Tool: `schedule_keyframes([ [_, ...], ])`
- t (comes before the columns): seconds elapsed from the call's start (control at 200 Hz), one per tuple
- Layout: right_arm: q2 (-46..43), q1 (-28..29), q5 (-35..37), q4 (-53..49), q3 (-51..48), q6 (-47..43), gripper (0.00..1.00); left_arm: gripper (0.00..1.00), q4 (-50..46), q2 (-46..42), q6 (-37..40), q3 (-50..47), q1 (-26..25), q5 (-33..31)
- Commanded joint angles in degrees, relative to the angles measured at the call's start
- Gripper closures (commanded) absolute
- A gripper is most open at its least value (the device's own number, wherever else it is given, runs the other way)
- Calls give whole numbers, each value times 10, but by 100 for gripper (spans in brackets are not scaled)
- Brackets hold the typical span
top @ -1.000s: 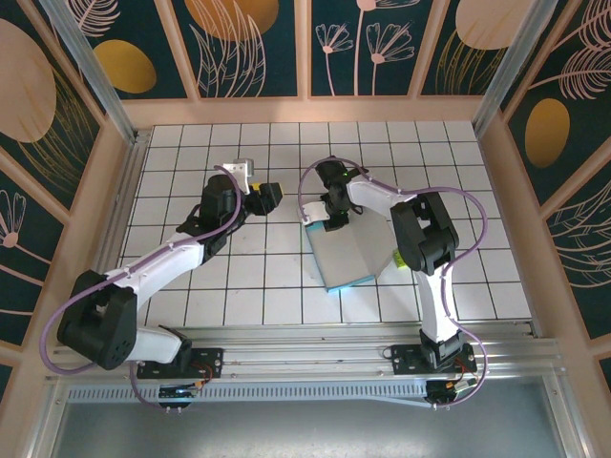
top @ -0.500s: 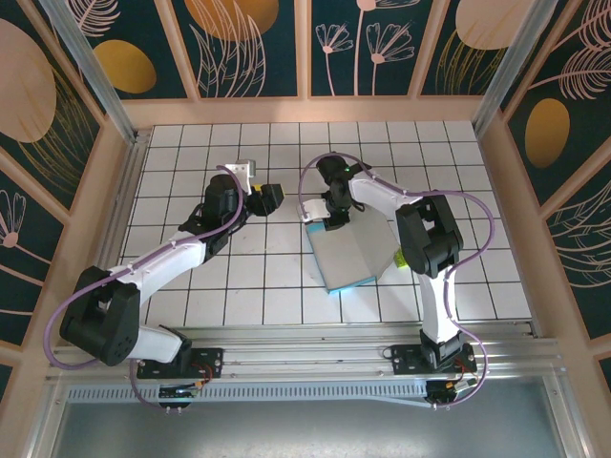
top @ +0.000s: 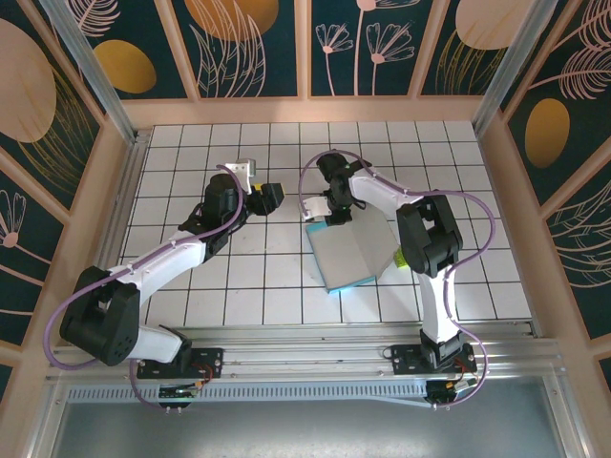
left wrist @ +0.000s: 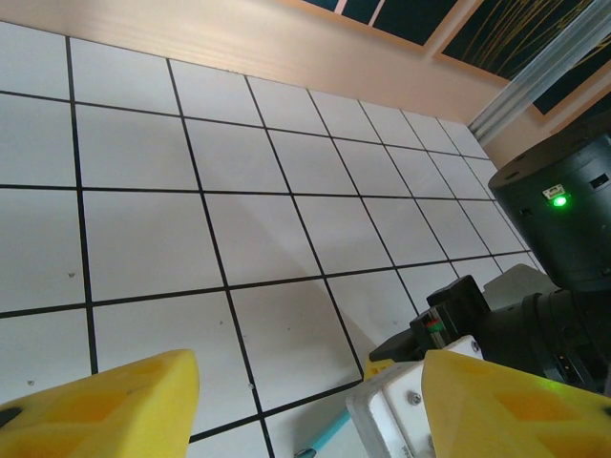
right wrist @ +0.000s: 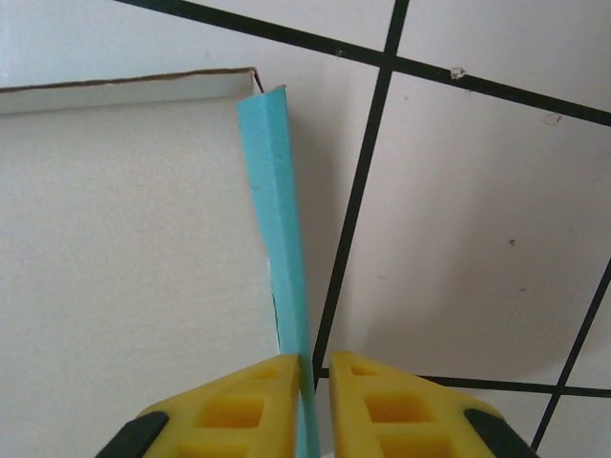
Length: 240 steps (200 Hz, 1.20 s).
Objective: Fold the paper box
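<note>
Box (top: 348,253) position: flat on the table (top: 191,143), centre-right, just in front of the right arm's wrist. Its white face is up, and a light blue edge shows along the near side.

Right gripper (top: 331,208): works at the far-left corner of the box. In the wrist view the right gripper (right wrist: 313,367) has its yellow fingers (right wrist: 248,391) drawn narrow, closing around the blue flap (right wrist: 277,191) but not yet gripping it. The flap stands on edge beside the white panel (right wrist: 124,248).

Change over the last second: the right wrist has risen slightly. The body of the box has not moved. Judged effect: the flap is not being raised at this moment, nor the box dragged — a side wall is starting to form, with most folds not yet done.

Left gripper (top: 270,196): hovers over bare tiles to the left of the box, well apart from it, almost unmoved. In its wrist view the left gripper (left wrist: 310,405) has its fingers (left wrist: 105,401) spread wide and holds nothing.

Note: no gripper pins the box down — a strong pull on the flap could slide the whole sheet.
</note>
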Motion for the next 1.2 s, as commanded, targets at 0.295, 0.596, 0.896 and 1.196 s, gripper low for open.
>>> schedule_keyframes([
  [0.295,34,-3,-19,-5,-11,14,88,37,3,4,-1,18,-2,-4],
  [0.596,47,3,16,28,-26,-10,92,37,1,3,0,20,-2,-5],
  [0.896,66,38,125,88,21,-123,93,38,16,-56,-33,-30,-2,-117],
  [1.196,77,73,96,183,57,-192,70,36,6,-157,0,-86,0,-200],
])
